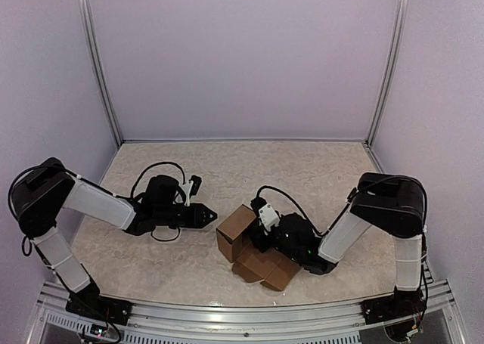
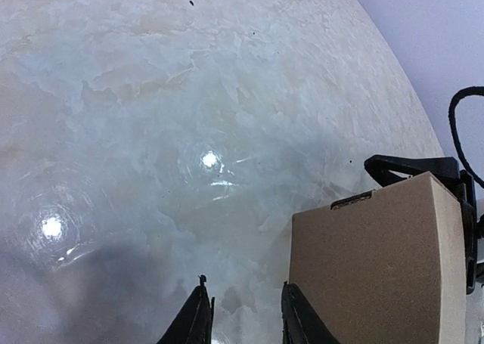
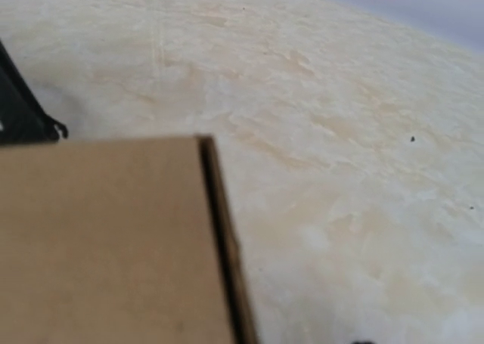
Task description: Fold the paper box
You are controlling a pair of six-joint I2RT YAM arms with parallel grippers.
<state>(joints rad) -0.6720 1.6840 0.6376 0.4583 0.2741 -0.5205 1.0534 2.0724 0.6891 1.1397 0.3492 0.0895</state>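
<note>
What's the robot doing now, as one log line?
box: partly folded | left claw: open, empty, near box | right claw: at box, grip unclear

Setting: robotics lab test cell. Evidence: plain lilac wall panels (image 1: pixel 242 57) at 12 o'clock; aluminium frame posts (image 1: pixel 98 64); marble-patterned counter (image 1: pixel 302 170); aluminium rail (image 1: pixel 249 314) at 6 o'clock, carrying left arm (image 1: pixel 91 200) and right arm (image 1: pixel 336 238).
</note>
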